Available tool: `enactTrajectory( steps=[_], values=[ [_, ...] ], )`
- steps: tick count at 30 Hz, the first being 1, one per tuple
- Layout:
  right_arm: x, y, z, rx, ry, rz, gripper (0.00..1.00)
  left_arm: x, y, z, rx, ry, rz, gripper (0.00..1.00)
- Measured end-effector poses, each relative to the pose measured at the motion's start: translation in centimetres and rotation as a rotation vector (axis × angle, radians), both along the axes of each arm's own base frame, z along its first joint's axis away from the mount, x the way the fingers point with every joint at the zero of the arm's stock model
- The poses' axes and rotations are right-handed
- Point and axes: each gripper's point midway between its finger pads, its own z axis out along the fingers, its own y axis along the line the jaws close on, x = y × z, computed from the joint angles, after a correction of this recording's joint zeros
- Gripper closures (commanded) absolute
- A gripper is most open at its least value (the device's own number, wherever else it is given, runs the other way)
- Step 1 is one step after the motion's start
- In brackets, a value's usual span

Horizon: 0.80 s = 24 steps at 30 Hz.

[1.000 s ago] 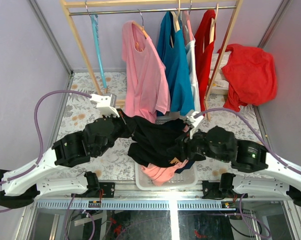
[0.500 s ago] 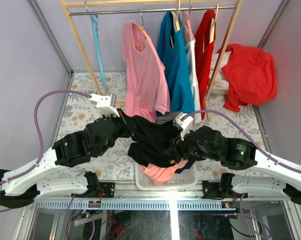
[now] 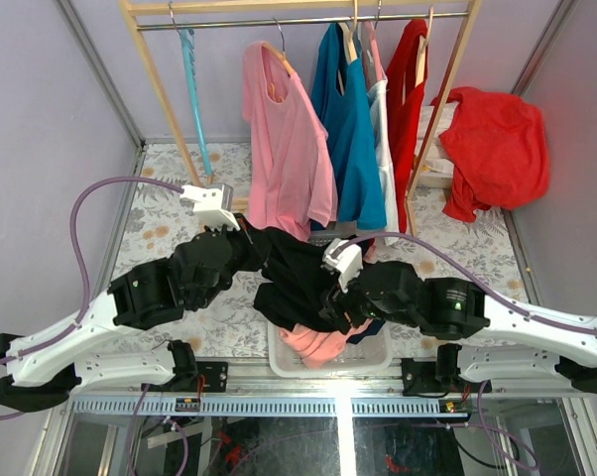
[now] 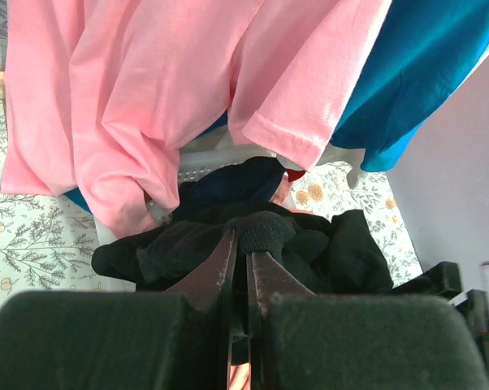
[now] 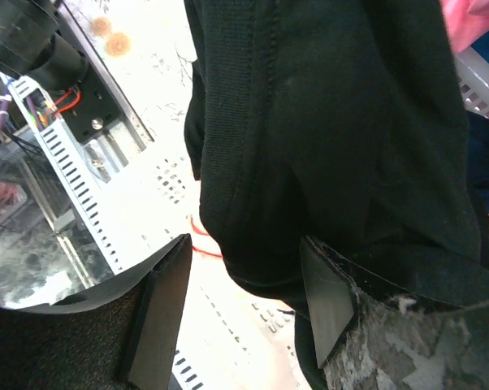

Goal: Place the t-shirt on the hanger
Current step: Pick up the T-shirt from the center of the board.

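Matt black cloth t-shirt (image 3: 298, 276), wooden rack (image 3: 157, 79)

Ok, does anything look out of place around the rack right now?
Yes: the red garment is lying in a heap on a white box to the right of the wooden rack, not on a hanger like the rest. The black t-shirt hangs bunched from the shut left tool above the white basket; the light blue plastic hanger is bare.
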Motion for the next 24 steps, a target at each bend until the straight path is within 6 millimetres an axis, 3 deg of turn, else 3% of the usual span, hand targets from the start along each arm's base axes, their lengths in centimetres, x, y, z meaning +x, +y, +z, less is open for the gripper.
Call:
enactTrajectory(
  steps=[6,12,15,20,24],
  values=[
    [1.0,0.6,-1.3,-0.082,-0.041,-0.033,0.53,0.0,0.2,1.0,-0.016,-0.014,0.004,1.0],
    [2.3,0.8,0.4,-0.075,-0.099,-0.074,0.88,-0.1,0.5,2.5,-0.041,-0.031,0.005,1.0],
    [2.6,1.2,2.7,-0.034,-0.123,-0.075,0.93,-0.1,1.0,4.0,-0.067,-0.05,0.012,1.0],
    [2.6,2.3,8.3,0.094,-0.17,-0.051,0.95,-0.5,3.2,7.1,-0.107,-0.096,0.043,1.0],
    [2.2,3.2,13.2,0.203,-0.205,-0.002,1.0,-0.9,6.1,11.1,-0.16,-0.157,0.085,1.0]
  ],
)
